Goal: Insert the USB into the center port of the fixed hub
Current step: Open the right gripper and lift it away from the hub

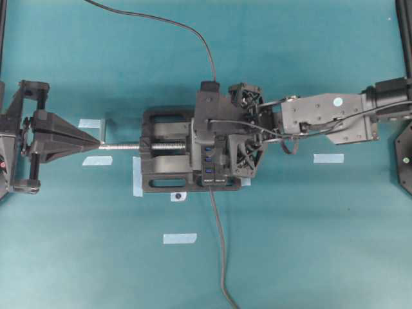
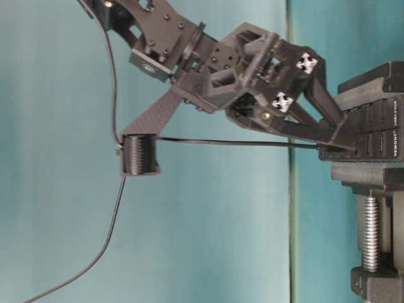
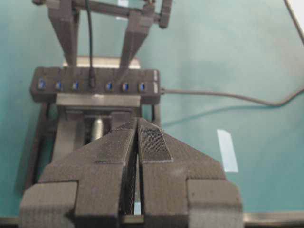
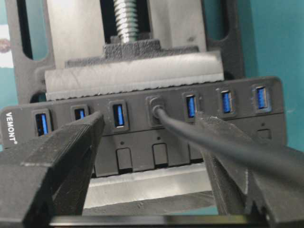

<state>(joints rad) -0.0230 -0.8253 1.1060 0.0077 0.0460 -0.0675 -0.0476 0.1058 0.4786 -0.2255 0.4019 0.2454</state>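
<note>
The small black USB plug sits in the middle blue rectangular port of the long black plastic hub. The right hand stands released around its cable; the left hand, ribbed pads together, is clenched on nothing.

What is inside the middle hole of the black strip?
The USB plug sits in the center port of the fixed hub. Its metal tip is hidden inside.

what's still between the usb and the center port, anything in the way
Nothing visible. The USB already sits in the center port of the fixed hub, three blue ports either side. The right gripper is open, its fingers apart and clear of the plug.
</note>
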